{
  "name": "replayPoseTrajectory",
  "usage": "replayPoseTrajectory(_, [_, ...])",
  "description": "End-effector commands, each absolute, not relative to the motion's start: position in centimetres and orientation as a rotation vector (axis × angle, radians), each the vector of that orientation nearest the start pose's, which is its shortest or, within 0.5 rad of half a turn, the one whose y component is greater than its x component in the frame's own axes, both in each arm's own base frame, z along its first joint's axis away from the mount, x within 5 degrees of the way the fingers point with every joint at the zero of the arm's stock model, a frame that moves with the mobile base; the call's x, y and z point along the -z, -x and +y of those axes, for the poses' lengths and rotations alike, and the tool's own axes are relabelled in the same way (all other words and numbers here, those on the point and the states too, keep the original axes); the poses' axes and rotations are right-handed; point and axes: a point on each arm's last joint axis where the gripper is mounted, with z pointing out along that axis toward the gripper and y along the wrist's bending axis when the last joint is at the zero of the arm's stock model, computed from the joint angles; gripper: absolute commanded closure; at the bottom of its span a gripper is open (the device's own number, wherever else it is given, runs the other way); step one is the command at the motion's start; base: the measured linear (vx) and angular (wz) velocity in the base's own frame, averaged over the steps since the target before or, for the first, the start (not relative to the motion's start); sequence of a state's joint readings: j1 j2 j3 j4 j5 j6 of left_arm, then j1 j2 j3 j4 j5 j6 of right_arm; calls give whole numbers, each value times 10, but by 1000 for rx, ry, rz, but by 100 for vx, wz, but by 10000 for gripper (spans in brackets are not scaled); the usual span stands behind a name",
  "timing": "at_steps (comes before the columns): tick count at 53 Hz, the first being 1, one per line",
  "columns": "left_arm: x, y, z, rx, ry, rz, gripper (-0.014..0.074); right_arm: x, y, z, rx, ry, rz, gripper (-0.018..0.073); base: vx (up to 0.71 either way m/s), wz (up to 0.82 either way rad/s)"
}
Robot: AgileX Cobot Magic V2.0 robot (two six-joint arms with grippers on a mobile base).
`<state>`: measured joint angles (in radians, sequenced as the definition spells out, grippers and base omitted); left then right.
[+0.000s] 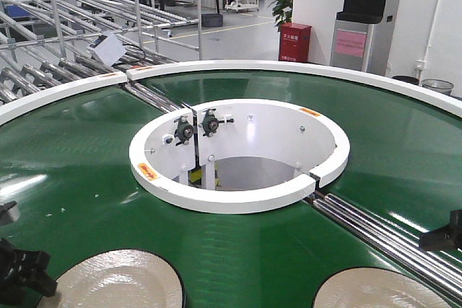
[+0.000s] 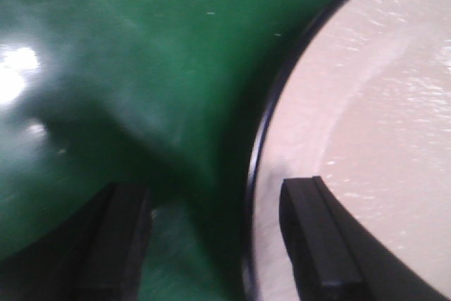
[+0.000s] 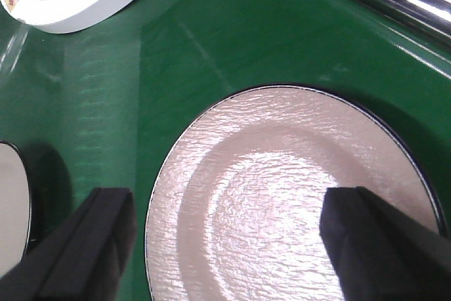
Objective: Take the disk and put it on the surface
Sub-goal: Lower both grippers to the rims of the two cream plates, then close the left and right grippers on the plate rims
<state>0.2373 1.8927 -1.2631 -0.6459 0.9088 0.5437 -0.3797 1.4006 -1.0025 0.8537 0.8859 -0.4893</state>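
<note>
Two pale, textured disks with thin dark rims lie flat on the green belt (image 1: 72, 178), one at the near left (image 1: 119, 283) and one at the near right (image 1: 372, 292). My left gripper (image 2: 218, 244) is open and low over the left disk (image 2: 366, 125). It straddles the disk's left rim, with the right finger (image 2: 317, 244) above the disk and the left finger above the belt. My right gripper (image 3: 239, 244) is open wide over the right disk (image 3: 282, 195), holding nothing. The steel tabletop surface is out of view.
A white inner ring (image 1: 238, 196) surrounds the belt's central hole. Steel rollers (image 1: 382, 236) cross the belt at the near right, close behind the right disk. The left disk's edge (image 3: 10, 206) shows in the right wrist view. Racks stand at the far left.
</note>
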Motion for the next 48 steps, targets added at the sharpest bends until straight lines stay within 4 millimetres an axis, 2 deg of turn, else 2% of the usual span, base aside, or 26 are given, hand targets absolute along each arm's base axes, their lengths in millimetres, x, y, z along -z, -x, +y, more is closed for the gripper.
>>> replayPoseTrajectory(1, [-208, -376, 40, 735, 85, 2668, 92, -311, -278, -54, -674, -385, 2294, -24, 0, 0])
replayPoseTrajectory(9, [-194, -379, 37, 805, 105, 2691, 92, -311, -278, -54, -674, -385, 2294, -24, 0, 0])
replayPoseTrajectory(21, [-190, -384, 23, 964, 70, 2639, 135, -311, -277, -53, -679, -381, 2299, -24, 0, 0])
replayPoseTrajectory(29, [-182, -385, 12, 1002, 31, 2660, 256, -310, -277, -53, -679, -378, 2304, -24, 0, 0])
replayPoseTrajectory(40, [-180, -386, 10, 1004, 26, 2665, 591, -308, -276, -56, -627, -359, 2333, -24, 0, 0])
replayPoseTrajectory(48, [-180, -386, 9, 1014, 31, 2661, 605, -303, -275, -61, -543, -372, 2374, -10, 0, 0])
